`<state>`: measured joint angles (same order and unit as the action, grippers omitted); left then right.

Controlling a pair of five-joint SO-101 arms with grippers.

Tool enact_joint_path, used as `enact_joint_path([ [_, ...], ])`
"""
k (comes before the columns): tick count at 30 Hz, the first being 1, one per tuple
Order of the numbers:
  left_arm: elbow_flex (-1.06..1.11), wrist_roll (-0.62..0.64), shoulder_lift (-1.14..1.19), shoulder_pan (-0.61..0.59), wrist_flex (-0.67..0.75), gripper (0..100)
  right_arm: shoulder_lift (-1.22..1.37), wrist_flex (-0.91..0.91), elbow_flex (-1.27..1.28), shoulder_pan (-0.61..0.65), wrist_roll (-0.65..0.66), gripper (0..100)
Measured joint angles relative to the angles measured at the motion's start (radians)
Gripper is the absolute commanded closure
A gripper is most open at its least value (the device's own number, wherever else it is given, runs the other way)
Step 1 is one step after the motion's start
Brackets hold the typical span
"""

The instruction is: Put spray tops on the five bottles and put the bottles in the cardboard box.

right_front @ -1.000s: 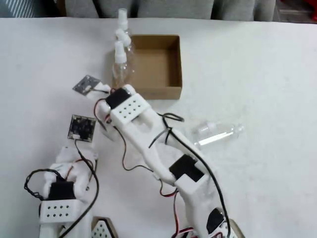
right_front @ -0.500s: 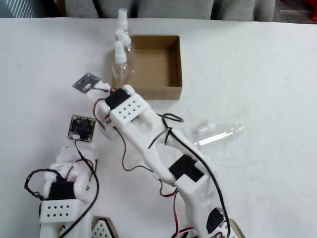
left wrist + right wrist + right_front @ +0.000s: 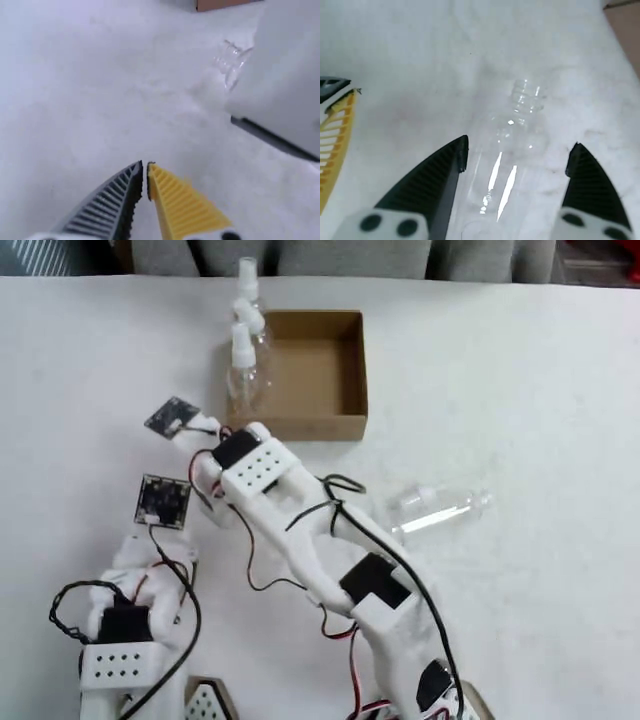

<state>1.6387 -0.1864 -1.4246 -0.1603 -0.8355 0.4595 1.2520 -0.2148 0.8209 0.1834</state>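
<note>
Right wrist view: straddling topless bottle (image 3: pixel 505 170) with right pincer (image 3: pixel 520 145), fingers spread wide, one each side. Lying flat on table (image 3: pixel 410 60) just short of cardboard box (image 3: pixel 627 30), long axis straight ahead, neck pointing away. Farther from cardboard box: left pincer (image 3: pixel 146 167), pressed together, empty.

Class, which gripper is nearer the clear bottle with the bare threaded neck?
Right. The right gripper is open, straddling the bottle; the left gripper is shut, off to one side and apart from it.
</note>
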Motion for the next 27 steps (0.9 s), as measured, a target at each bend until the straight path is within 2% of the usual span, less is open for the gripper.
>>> enact_joint_path([
  [14,0.014,-0.002,0.003,-0.002,-0.003,98,0.095,-0.055,-0.008,-0.002,-0.002,72.6],
  [21,0.014,-0.002,0.003,-0.002,-0.003,98,0.095,-0.055,-0.008,-0.002,0.0,98.1],
  [27,0.014,-0.002,0.003,-0.002,-0.003,98,0.095,-0.046,-0.011,-0.003,0.0,96.8],
])
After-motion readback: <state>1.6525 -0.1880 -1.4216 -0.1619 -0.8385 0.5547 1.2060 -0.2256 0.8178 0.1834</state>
